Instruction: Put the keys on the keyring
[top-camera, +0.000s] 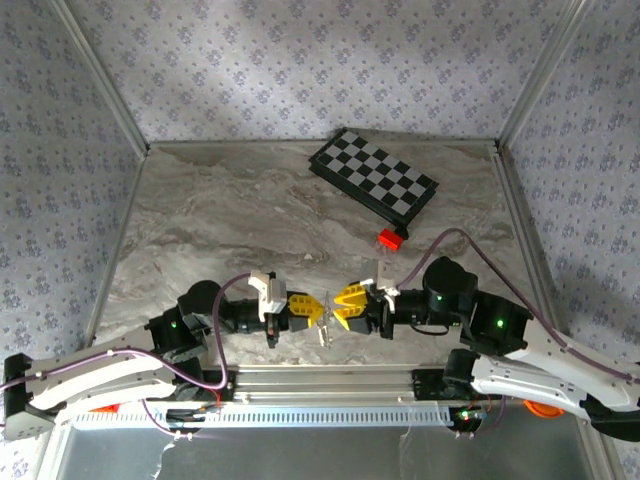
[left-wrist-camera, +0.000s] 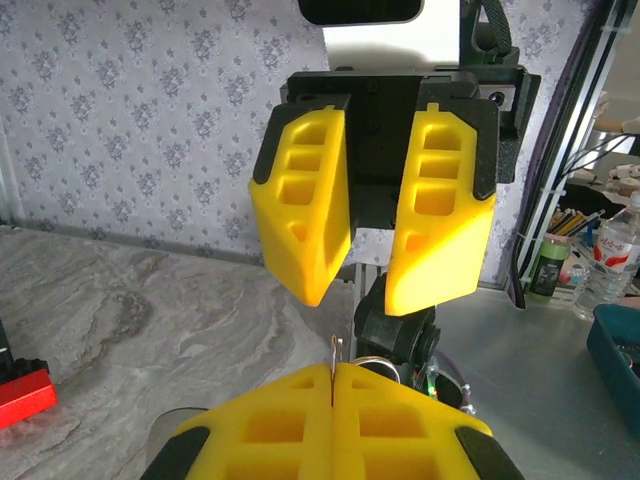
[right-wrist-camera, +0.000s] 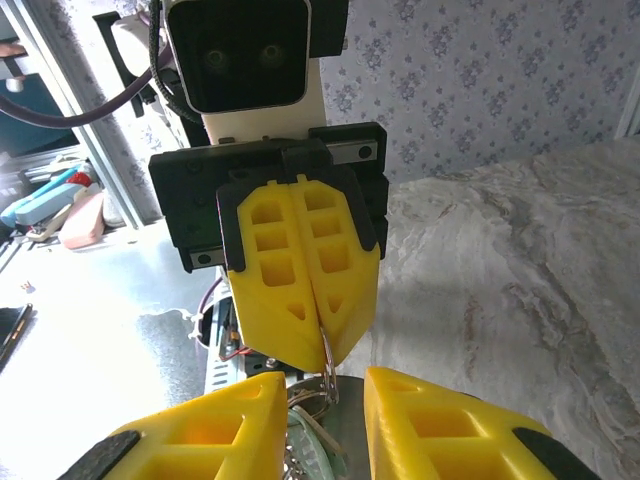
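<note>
The left claw (right-wrist-camera: 322, 345) gripped the keyring (right-wrist-camera: 328, 375) steady, so the open right claw (left-wrist-camera: 362, 298) facing it could reach the keys (right-wrist-camera: 310, 435) hanging beneath.

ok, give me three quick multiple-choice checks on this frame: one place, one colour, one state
1. Where is the red block?
A. in the far left corner
B. just in front of the chessboard
C. on top of the chessboard

2. What colour are the tool fingers?
A. yellow
B. blue
C. grey

3. What state is the left tool in?
A. wide open
B. shut on the red block
C. shut on the keyring

Answers:
1 B: the top view shows it lying by the chessboard's near edge.
2 A: both wrist views show yellow fingers.
3 C: its fingers meet, with the thin wire loop pinched between them and sticking out past the tips.
</note>
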